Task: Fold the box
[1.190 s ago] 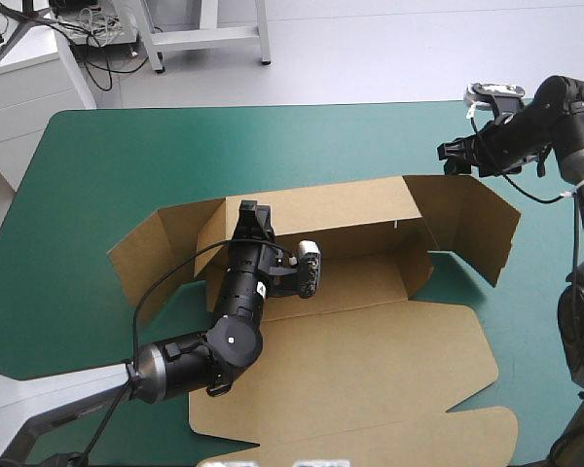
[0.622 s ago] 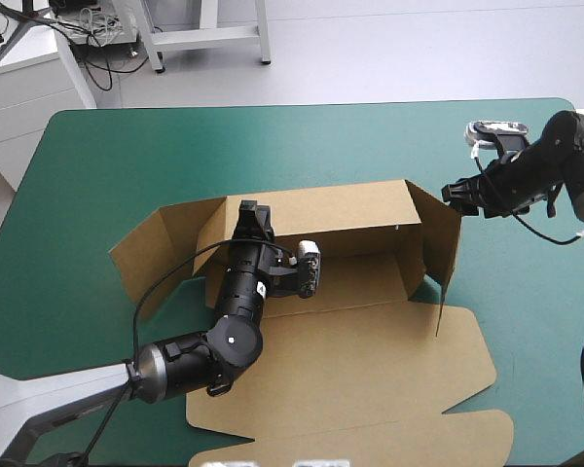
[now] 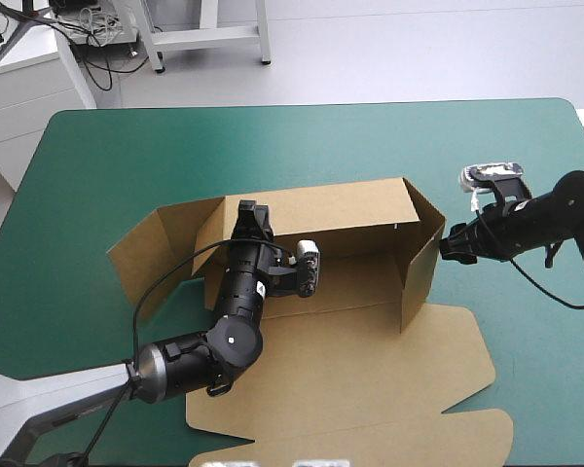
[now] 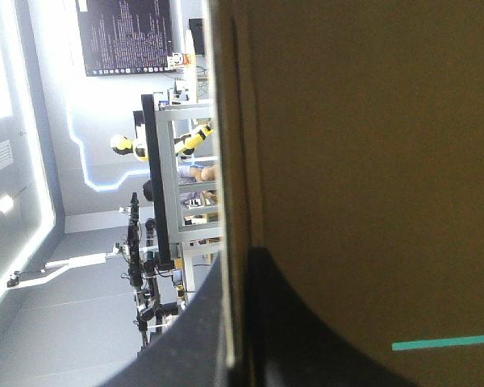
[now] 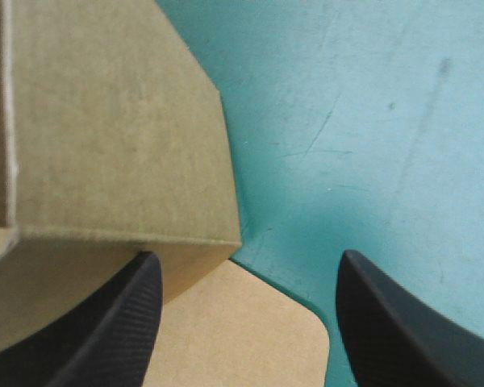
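The brown box (image 3: pixel 350 302) lies mid-table on the teal-green cover (image 3: pixel 127 156). At the left, your left gripper (image 3: pixel 254 214) is pinched on the top edge of the raised back wall (image 3: pixel 341 209); hold it firm. At the right, the right gripper (image 3: pixel 450 243), fingers partly open, meets the side flap (image 3: pixel 423 258) from outside: push squarely inward, I think, to avoid buckling.

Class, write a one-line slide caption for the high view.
Left gripper shut on the far wall of the box; open right gripper against its raised right side wall.

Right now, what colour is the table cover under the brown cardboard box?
Plain teal-green; the table cover shows best in the high view.
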{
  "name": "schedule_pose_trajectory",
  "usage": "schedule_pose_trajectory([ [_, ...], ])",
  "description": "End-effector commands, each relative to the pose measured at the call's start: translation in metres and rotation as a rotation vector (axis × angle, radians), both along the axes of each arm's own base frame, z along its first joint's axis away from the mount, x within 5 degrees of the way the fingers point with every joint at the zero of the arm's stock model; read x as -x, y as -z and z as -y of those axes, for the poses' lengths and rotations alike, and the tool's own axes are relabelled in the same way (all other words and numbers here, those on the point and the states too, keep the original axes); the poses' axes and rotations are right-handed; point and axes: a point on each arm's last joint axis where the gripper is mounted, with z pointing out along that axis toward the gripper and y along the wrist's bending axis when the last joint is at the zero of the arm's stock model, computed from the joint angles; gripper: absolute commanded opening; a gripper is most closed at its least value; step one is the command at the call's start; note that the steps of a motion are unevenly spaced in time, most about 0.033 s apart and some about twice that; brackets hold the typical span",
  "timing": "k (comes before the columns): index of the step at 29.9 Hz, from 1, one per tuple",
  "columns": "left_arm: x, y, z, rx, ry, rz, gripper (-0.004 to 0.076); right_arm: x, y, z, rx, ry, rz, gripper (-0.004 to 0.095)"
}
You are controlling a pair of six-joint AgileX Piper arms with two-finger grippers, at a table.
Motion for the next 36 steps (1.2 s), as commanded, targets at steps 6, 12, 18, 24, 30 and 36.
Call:
schedule_pose_trajectory([
  [6,0.001,-0.026,-0.002,0.008,0.002,0.138,-0.001,0.01,-0.015,-0.011,-0.058,-0.205,0.119,0.0577],
  [12,0.001,-0.026,-0.002,0.008,0.002,0.138,-0.001,-0.001,-0.011,-0.011,-0.044,-0.245,0.19,0.0577],
  [18,0.001,-0.026,-0.002,0.008,0.002,0.138,-0.001,-0.01,-0.002,-0.017,-0.124,-0.274,0.167,0.0576],
  [24,0.001,-0.026,-0.002,-0.001,0.003,0.139,-0.001,-0.001,0.012,-0.024,-0.211,-0.259,0.211,0.0576],
  [30,0.001,-0.026,-0.002,0.002,0.003,0.139,-0.001,0.017,0.037,-0.031,-0.143,-0.19,0.315,0.0576],
  [36,0.001,-0.026,-0.002,0.004,0.002,0.138,-0.001,0.028,0.046,-0.052,-0.075,-0.096,0.48,0.0576],
])
